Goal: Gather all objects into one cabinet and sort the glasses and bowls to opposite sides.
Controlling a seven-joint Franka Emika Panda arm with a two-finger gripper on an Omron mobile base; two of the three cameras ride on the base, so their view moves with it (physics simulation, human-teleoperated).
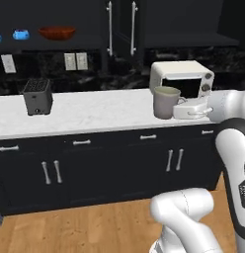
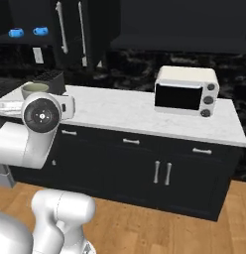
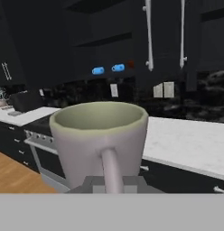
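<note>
Cup (image 1: 166, 102) apparently gripped in level claw (image 1: 180, 105) above counter (image 1: 95, 111).

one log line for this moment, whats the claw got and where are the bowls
claw: shut on cup | cup: above counter | blue bowls, red-brown bowl: on cabinet shelf

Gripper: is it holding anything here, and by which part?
Yes. The gripper is shut on the grey-beige cup, gripping its handle, with the cup upright.
</note>
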